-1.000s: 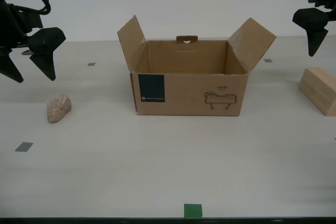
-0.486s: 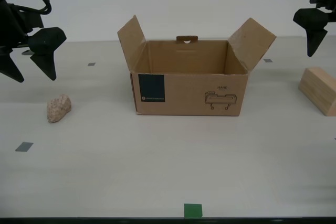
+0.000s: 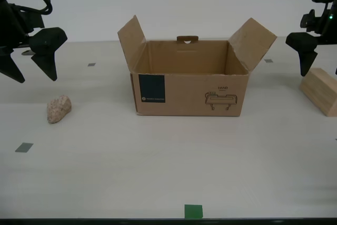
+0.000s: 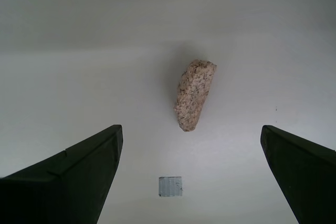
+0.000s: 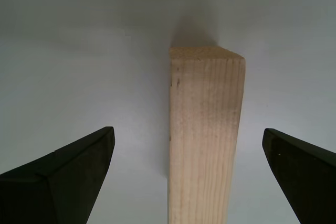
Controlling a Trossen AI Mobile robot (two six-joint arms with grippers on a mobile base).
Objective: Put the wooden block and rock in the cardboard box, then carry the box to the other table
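Note:
The cardboard box (image 3: 189, 85) stands open mid-table, flaps raised, nothing visible inside. The rock (image 3: 58, 109) lies on the table toward the exterior view's left. My second gripper (image 3: 36, 77) hovers open above and behind it. In the second wrist view the rock (image 4: 194, 95) lies ahead of the second gripper (image 4: 191, 129), untouched. The wooden block (image 3: 320, 90) rests at the exterior view's right edge. My first gripper (image 3: 318, 61) hangs open just over it. In the first wrist view the block (image 5: 206, 103) runs lengthwise between the spread fingers of my first gripper (image 5: 187, 135), which do not touch it.
Grey tape squares (image 3: 23, 147) (image 3: 91, 65) (image 3: 268, 60) mark the smooth beige table (image 3: 158, 172). One grey square (image 4: 170, 186) lies near the rock. A green tape square (image 3: 193, 211) sits at the front edge.
My first gripper has dropped lower and shifted slightly toward the exterior view's left, closer over the wooden block. The second gripper, rock and box have stayed put.

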